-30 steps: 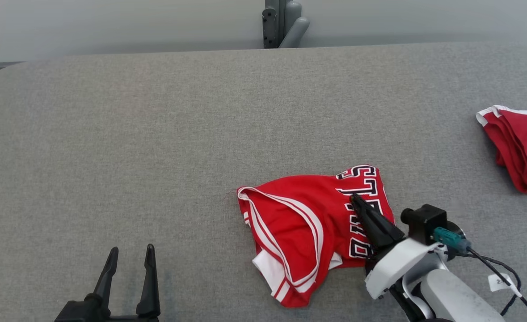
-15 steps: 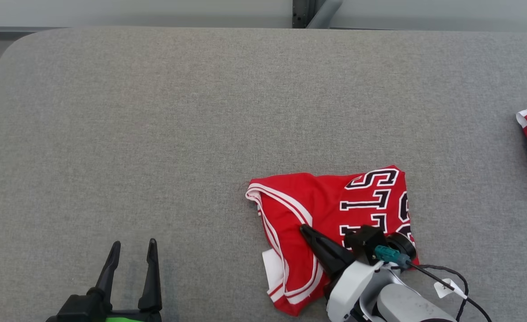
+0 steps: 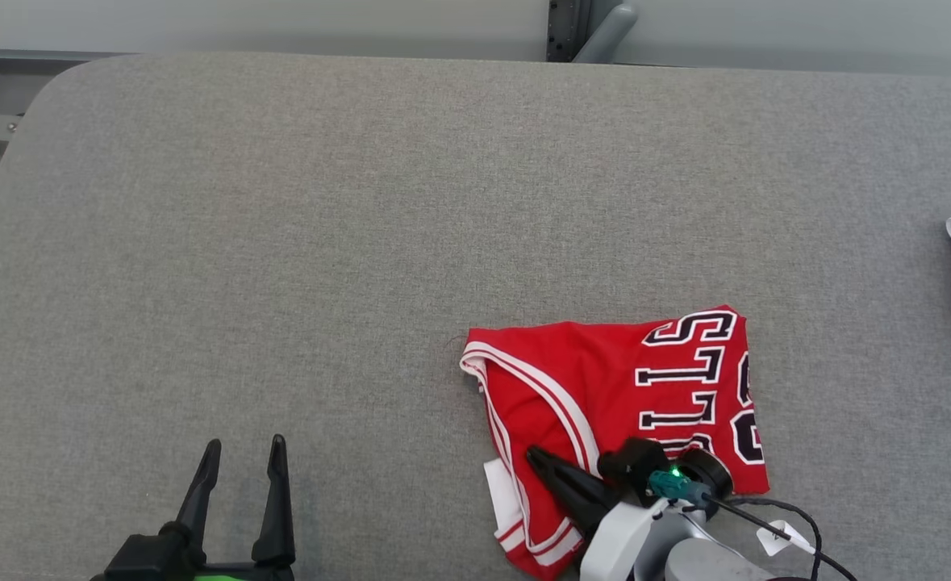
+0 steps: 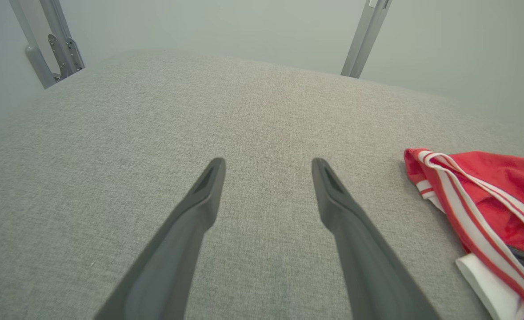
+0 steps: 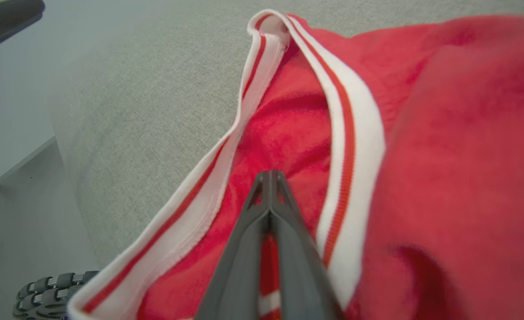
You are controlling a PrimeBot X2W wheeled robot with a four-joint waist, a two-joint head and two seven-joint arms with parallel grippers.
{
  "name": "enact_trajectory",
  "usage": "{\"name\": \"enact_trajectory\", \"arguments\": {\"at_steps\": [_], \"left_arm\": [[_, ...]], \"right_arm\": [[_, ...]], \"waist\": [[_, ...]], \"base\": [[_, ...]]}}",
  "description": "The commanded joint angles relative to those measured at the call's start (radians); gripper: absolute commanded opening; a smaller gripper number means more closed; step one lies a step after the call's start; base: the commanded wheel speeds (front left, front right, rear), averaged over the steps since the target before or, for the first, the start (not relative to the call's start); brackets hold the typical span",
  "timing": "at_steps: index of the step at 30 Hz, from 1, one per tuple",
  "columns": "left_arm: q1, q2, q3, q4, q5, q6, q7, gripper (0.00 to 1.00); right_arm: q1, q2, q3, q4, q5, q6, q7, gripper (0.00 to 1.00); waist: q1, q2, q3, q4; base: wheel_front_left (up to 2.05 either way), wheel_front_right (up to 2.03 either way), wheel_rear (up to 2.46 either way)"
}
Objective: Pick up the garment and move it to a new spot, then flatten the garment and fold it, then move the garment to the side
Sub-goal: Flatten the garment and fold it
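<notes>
Your right gripper (image 3: 535,456) had its two dark fingers pressed together, the tips over the crumpled red jersey with white striped trim and black lettering (image 3: 628,379), between two trim bands. I could not tell whether any cloth was pinched. The jersey lay under and ahead of those tips on the grey fabric-covered table (image 3: 281,242). Your left gripper (image 3: 246,442) stood open and empty, well apart from it. Had you lifted then, the closed tips might have caught one layer or none, and the jersey could have slipped away.
</notes>
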Motion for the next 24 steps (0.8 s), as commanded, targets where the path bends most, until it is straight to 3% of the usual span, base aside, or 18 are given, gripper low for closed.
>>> {"name": "enact_trajectory", "arguments": {"at_steps": [1,18,24], "left_arm": [[0.001,0.002,-0.001,0.000,-0.006,0.004,-0.003,1.00],[-0.003,0.002,-0.014,0.002,-0.019,0.007,-0.003,1.00],[0.014,0.002,0.006,-0.001,-0.023,0.007,-0.003,1.00]], "right_arm": [[-0.017,0.010,0.021,0.023,0.015,0.000,-0.001,0.00],[-0.128,0.102,0.200,0.133,0.145,0.000,0.012,0.00],[-0.150,0.108,0.233,0.142,0.183,0.000,0.007,0.00]], "waist": [[0.0000,0.0000,0.000,0.003],[0.0000,0.0000,0.004,0.035],[0.0000,0.0000,-0.017,0.016]], "base": [[0.00,0.00,0.00],[0.00,0.00,0.00],[0.00,0.00,0.00]]}}
